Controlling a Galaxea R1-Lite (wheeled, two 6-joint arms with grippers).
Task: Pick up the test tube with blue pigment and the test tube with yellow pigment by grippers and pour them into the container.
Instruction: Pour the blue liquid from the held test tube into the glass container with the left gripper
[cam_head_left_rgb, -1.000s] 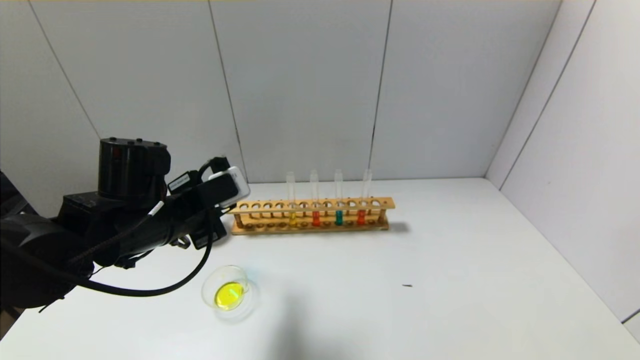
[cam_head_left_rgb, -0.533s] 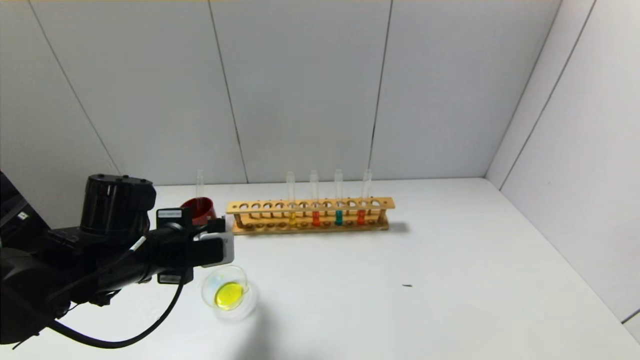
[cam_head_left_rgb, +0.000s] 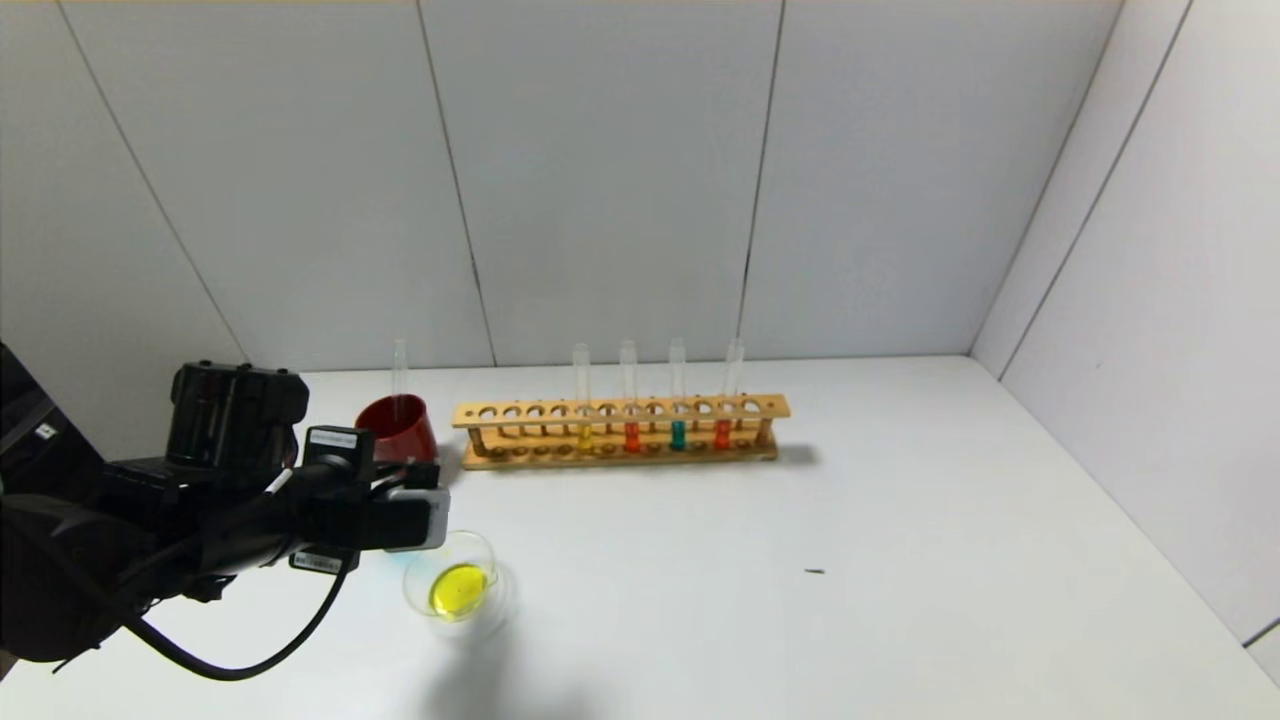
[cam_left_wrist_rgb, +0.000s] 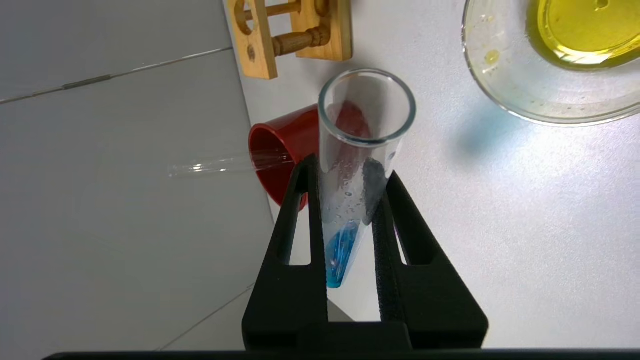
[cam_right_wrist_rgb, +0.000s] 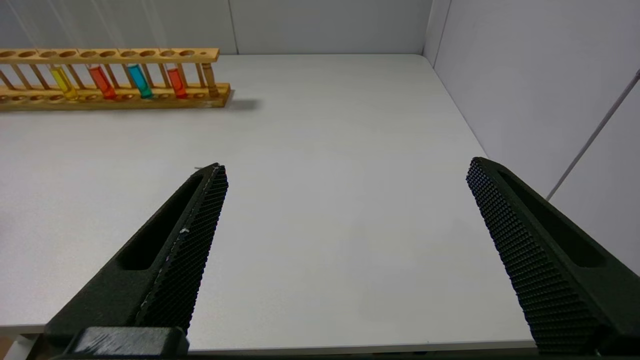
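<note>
Left wrist view shows my left gripper (cam_left_wrist_rgb: 345, 187) clamped on the test tube with blue pigment (cam_left_wrist_rgb: 352, 200), centre frame; the container (cam_left_wrist_rgb: 520, 85) sits upper right. My right gripper (cam_right_wrist_rgb: 345, 200) gapes wide over bare table (cam_right_wrist_rgb: 325, 150).

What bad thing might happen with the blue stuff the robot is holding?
1. The left claw pinches the thin clear glass tube of blue liquid with just two fingers; smooth glass may slip.
2. Its mouth looks beside the shallow clear glass dish of yellow liquid, not over it; tipping now could spill blue on the white table.
3. The dark red cup stands close and might get bumped.
The right claw idles open.
</note>
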